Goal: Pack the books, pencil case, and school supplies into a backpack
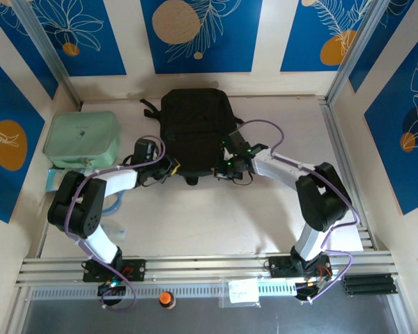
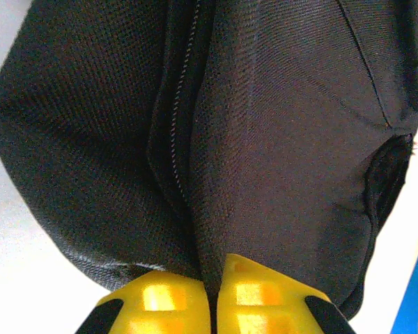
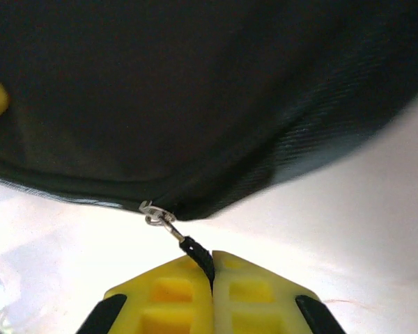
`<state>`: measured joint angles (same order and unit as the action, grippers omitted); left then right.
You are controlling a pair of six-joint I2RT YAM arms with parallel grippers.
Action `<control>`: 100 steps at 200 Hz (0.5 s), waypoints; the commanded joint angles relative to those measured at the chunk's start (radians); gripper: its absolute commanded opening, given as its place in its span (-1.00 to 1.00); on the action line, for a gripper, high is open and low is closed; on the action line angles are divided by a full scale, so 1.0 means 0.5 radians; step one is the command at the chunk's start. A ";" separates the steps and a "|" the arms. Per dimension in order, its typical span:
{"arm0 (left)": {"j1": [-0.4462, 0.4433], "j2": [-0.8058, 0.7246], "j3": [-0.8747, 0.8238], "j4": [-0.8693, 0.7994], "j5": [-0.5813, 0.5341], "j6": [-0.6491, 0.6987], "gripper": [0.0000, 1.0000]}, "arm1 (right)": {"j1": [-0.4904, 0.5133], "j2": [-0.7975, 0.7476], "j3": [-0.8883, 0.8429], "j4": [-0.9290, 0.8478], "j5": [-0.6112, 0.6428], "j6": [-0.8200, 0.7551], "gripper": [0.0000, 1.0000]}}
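The black backpack (image 1: 194,129) lies flat at the back middle of the table, its near edge toward the arms. My left gripper (image 1: 171,167) is at the near left corner, and its yellow fingers (image 2: 160,299) are shut on a fold of the backpack (image 2: 265,139) fabric beside the zipper seam (image 2: 177,139). My right gripper (image 1: 227,169) is at the near right edge, shut on the black cord of the zipper pull (image 3: 197,252), whose metal ring (image 3: 153,213) hangs from the backpack (image 3: 195,90) edge. A mint-green soft case (image 1: 82,139) sits at the left. The books are out of view.
Blue-and-cream panels wall the table (image 1: 216,216) on three sides. Along the front rail lie a small orange-capped object (image 1: 166,298), a clear plastic bag (image 1: 244,291) and a black strip (image 1: 366,284). Open tabletop lies between the arm bases and the backpack.
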<state>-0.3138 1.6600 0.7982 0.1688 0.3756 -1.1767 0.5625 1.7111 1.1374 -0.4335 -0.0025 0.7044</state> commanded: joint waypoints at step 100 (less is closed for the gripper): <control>0.135 0.214 0.635 -0.849 -0.119 0.968 -0.96 | 0.216 -0.148 -0.374 0.082 -0.124 -0.038 -1.00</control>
<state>-0.2924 1.7267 1.0161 -0.1436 0.3958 -0.8486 0.6079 1.6413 0.9802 -0.3508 -0.0071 0.6918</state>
